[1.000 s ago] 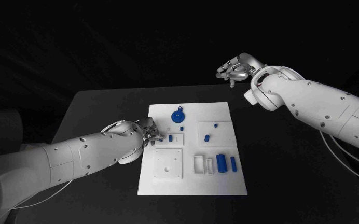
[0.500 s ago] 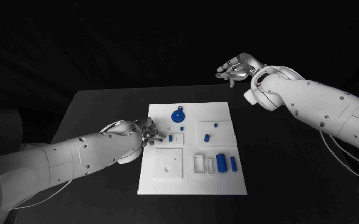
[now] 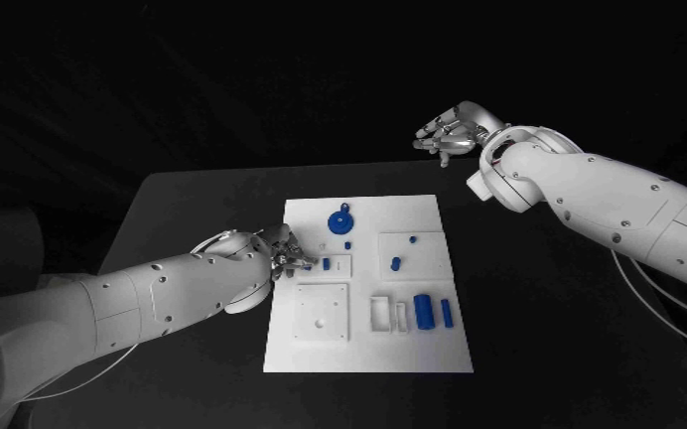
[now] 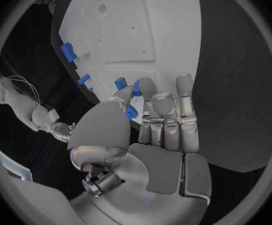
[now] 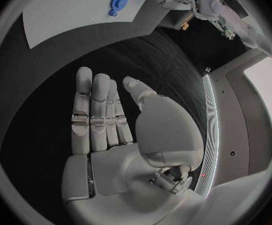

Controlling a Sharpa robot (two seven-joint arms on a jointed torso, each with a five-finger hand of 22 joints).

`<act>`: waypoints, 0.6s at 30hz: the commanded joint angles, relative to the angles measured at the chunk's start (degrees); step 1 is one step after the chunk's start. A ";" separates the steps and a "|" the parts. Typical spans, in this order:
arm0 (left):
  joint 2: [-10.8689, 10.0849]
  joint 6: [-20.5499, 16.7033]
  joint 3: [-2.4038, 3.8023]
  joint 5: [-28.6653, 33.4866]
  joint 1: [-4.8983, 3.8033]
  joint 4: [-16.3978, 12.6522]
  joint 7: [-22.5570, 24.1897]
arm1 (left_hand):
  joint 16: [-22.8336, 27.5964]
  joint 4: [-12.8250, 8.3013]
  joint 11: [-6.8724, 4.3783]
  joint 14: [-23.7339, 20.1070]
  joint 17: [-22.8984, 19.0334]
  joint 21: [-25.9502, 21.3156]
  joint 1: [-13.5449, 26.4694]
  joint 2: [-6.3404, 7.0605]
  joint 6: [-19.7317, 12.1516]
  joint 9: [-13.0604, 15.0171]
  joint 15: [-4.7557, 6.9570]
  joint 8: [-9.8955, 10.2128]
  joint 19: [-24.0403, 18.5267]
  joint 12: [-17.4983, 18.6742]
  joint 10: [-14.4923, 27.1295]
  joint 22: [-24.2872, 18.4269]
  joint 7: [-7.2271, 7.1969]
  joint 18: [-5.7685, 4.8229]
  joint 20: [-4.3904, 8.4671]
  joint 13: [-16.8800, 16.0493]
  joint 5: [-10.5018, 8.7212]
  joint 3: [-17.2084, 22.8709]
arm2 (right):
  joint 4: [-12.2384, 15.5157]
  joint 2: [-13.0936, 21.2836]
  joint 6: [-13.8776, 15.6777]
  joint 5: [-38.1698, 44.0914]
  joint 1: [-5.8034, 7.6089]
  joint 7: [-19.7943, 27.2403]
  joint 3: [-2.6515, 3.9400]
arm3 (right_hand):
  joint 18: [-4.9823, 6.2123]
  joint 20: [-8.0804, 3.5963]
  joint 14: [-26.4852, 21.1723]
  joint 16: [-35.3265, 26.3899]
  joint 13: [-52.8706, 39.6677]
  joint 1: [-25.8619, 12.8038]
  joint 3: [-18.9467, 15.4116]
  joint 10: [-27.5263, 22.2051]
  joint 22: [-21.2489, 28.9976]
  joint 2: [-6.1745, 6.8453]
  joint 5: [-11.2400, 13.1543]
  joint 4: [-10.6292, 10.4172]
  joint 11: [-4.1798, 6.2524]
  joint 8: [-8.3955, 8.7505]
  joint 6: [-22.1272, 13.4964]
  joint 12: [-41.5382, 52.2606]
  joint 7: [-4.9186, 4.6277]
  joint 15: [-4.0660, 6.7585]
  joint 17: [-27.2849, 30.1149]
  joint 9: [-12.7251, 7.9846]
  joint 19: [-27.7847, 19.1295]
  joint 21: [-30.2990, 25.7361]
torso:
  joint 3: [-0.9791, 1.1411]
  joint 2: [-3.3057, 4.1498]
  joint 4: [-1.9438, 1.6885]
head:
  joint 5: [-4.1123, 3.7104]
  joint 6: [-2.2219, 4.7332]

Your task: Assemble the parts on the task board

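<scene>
The white task board [image 3: 365, 350] lies in the middle of the table. On it are a round blue part [image 3: 341, 221], several small blue pieces such as one [image 3: 327, 264] near its left edge, and two blue cylinders [image 3: 424, 312] at the front right. My left hand [image 3: 279, 253] is down at the board's left edge. In the left wrist view the left hand [image 4: 163, 122] pinches a small blue part [image 4: 131, 112] between thumb and finger, down at the board [image 4: 123, 30]. My right hand [image 3: 456, 133] is raised beyond the table's far edge, fingers close together and nothing in it [image 5: 105, 120].
The board carries a square recessed plate [image 3: 323, 312] at the front left and white slots [image 3: 386, 314] beside the cylinders. Black table [image 3: 187, 220] surrounds the board on all sides. The right wrist view shows the board [image 5: 61, 15] and the round part [image 5: 118, 0] far off.
</scene>
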State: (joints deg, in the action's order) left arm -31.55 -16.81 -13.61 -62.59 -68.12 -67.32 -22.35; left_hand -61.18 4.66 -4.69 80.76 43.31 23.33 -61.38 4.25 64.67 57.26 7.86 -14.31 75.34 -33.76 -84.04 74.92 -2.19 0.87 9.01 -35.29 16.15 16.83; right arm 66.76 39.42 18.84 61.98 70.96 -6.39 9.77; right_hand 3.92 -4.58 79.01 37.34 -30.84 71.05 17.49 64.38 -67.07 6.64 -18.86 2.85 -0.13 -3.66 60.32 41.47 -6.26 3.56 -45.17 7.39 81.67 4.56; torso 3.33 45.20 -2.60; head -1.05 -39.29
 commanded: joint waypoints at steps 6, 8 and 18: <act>0.10 0.78 -0.23 0.61 0.37 0.13 -0.22 | 0.29 3.36 -0.41 -0.03 -0.17 -0.44 0.68 2.75 0.47 0.31 0.10 -0.33 0.40 -0.03 -0.18 0.97 0.51 -0.68 0.09 0.03 -5.42 -0.39 | -0.04 -0.12 -0.62 0.00 -0.11 0.22 0.03 | 0.43 0.00 0.59 -0.15 0.07 -0.27 -0.26 0.39 0.10 0.50 -0.94 -0.62 -0.01 0.08 -0.62 0.19 -0.08 -0.08 0.02 -0.14 0.49 -0.21 | 0.05 -0.01 0.02 | 0.09 0.03; 0.11 0.72 -0.23 0.68 0.37 0.18 -0.20 | 0.30 4.70 -0.39 -0.03 -0.18 -0.47 0.86 3.55 0.55 0.44 0.09 -0.42 0.46 -0.03 -0.21 0.99 0.56 -0.68 0.08 0.05 -5.73 -0.29 | -0.06 -0.14 -0.64 -0.01 -0.13 0.23 0.03 | 0.43 0.00 0.59 -0.16 0.07 -0.29 -0.38 0.43 0.14 0.54 -1.24 -0.70 -0.01 0.06 -0.80 0.20 -0.11 -0.08 0.02 -0.16 0.50 -0.22 | 0.04 -0.01 0.01 | -0.01 0.03; 0.06 0.50 -0.23 0.85 0.37 0.28 -0.16 | 0.31 7.35 -0.32 -0.04 -0.20 -0.56 1.49 4.96 0.77 0.75 0.06 -0.61 0.48 -0.02 -0.25 0.98 0.67 -0.68 0.05 0.06 -8.30 -0.36 | -0.28 -0.31 -1.01 -0.03 -0.47 0.27 0.03 | 0.42 0.03 0.55 -0.21 0.11 -0.43 -0.65 0.39 0.25 0.63 -2.23 -0.97 -0.04 0.06 -1.00 0.14 -0.15 -0.10 0.03 -0.14 0.48 -0.25 | 0.05 0.00 -0.02 | 0.01 0.01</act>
State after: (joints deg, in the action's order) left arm -31.55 -16.82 -13.71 -62.28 -67.95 -67.05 -22.39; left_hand -61.18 11.80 -4.68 80.76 43.19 23.12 -59.85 8.61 65.30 57.96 7.86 -14.81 75.34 -33.76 -84.05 74.91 -1.97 0.87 9.01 -35.29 8.16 16.51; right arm 66.48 39.18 18.70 61.92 70.56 -6.39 9.78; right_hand 3.92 -4.58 79.21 37.34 -30.79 70.82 16.77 64.38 -66.87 6.87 -20.92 2.13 -0.13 -3.66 59.74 41.47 -6.43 3.37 -45.17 7.28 81.67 4.56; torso 3.37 45.19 -2.59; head -1.09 -39.24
